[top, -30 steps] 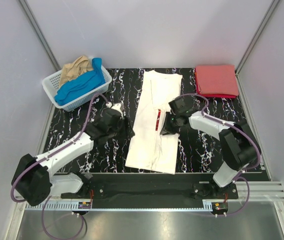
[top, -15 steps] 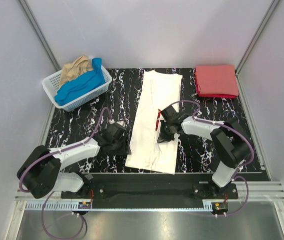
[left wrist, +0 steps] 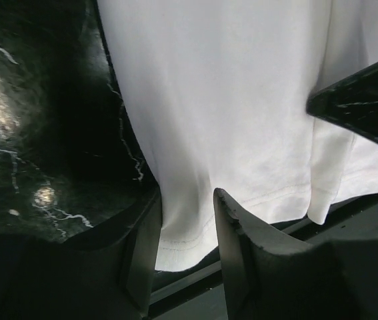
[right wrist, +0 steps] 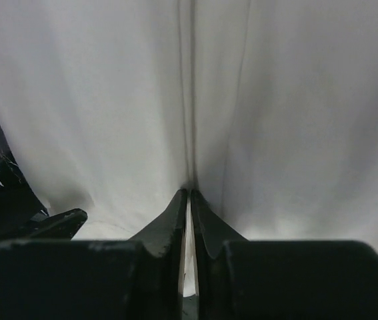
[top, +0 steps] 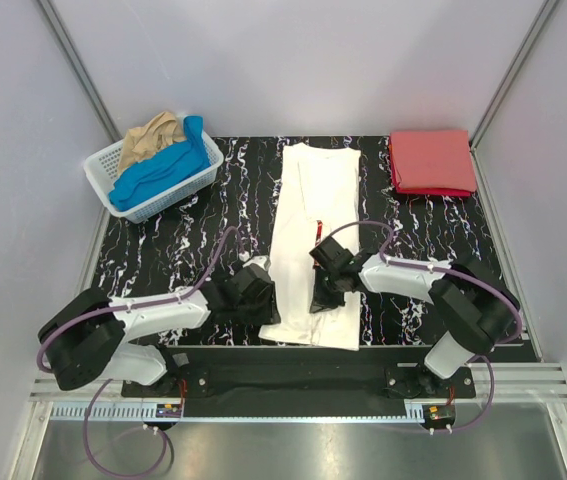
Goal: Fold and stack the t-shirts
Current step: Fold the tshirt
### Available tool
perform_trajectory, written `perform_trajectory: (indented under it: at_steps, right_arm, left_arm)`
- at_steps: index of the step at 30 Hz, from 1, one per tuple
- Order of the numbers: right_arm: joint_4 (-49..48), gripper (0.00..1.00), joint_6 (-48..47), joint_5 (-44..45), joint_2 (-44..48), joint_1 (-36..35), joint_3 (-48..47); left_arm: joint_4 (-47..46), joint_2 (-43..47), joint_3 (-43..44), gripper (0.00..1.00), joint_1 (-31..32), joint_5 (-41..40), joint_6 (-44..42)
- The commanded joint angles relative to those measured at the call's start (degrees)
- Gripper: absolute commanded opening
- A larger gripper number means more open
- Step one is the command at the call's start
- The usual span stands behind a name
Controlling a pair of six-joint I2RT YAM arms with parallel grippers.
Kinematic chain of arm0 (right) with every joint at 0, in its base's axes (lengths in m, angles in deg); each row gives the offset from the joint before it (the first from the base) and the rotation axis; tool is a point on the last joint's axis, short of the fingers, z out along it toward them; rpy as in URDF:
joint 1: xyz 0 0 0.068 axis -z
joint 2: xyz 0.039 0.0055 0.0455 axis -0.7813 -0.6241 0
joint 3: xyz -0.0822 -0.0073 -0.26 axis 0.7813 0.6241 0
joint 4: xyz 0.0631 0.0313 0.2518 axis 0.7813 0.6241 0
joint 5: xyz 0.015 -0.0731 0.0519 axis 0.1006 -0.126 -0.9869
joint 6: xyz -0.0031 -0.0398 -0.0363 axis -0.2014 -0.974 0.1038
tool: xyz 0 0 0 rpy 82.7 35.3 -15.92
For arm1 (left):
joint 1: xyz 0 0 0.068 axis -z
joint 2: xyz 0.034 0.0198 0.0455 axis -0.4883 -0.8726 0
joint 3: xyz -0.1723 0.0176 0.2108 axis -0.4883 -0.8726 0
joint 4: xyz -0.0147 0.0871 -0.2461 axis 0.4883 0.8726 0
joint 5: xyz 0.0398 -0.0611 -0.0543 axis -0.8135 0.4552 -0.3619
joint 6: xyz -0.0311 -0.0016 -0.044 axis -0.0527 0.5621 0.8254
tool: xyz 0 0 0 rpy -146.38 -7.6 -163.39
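The white t-shirt [top: 308, 200] lies folded into a long strip down the middle of the table, with only a sliver of its red print showing. My left gripper [top: 266, 298] is at its near left corner. In the left wrist view it [left wrist: 185, 227] is open, with the shirt's hem [left wrist: 189, 233] between the jaws. My right gripper [top: 320, 300] rests on the shirt's lower middle. In the right wrist view it [right wrist: 189, 193] is shut on a fold line of the white cloth [right wrist: 295, 100], a thin white strip showing between the jaws. The red t-shirt [top: 433, 160] lies folded at the back right.
A white lattice basket [top: 103, 160] at the back left holds the blue tee [top: 163, 170] and the tan tee [top: 153, 135]. The table's near edge runs just below the shirt's hem. My right gripper's black body [left wrist: 369, 100] shows close by in the left wrist view.
Both grippers have moved toward me along the white shirt. The left went from beside its middle to its near left corner. The right slid from near the print down to its lower part.
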Motion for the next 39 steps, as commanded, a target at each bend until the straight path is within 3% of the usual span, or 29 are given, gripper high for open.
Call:
perform_trajectory:
  at_steps: [1,6,10,15,21,25,35,39]
  right_arm:
    - [0.50,0.12,1.02,4.78,-0.02,-0.93,0.72]
    - [2.95,0.16,-1.54,5.92,5.06,-1.02,-2.35]
    - [9.54,0.27,-0.23,6.98,8.33,-0.93,-4.73]
    - [15.08,0.40,9.70,7.33,16.56,-0.93,3.08]
    - [18.16,0.44,18.76,7.33,28.43,-0.93,14.60]
    - [19.83,0.46,21.75,7.33,32.50,-0.93,18.21]
    - [20.54,0.49,21.31,7.33,30.40,-1.02,18.39]
    - [20.62,0.50,20.35,7.33,28.55,-1.19,17.77]
  left_arm:
    - [1.73,-1.77,-1.03,0.43,2.70,-1.88,2.86]
    - [3.13,1.12,-1.20,0.47,3.06,-2.67,3.83]
    - [5.24,4.99,-1.73,0.50,3.06,-3.37,3.92]
    - [6.30,7.98,-4.19,0.50,3.06,-2.06,4.27]
    - [4.02,7.81,-5.42,0.49,4.11,-0.21,5.06]
    - [3.22,6.93,-5.07,0.37,4.99,1.18,5.24]
    - [3.05,6.84,-4.72,0.06,5.70,1.11,5.68]
    - [3.22,7.19,-4.72,0.00,5.70,1.11,5.94]
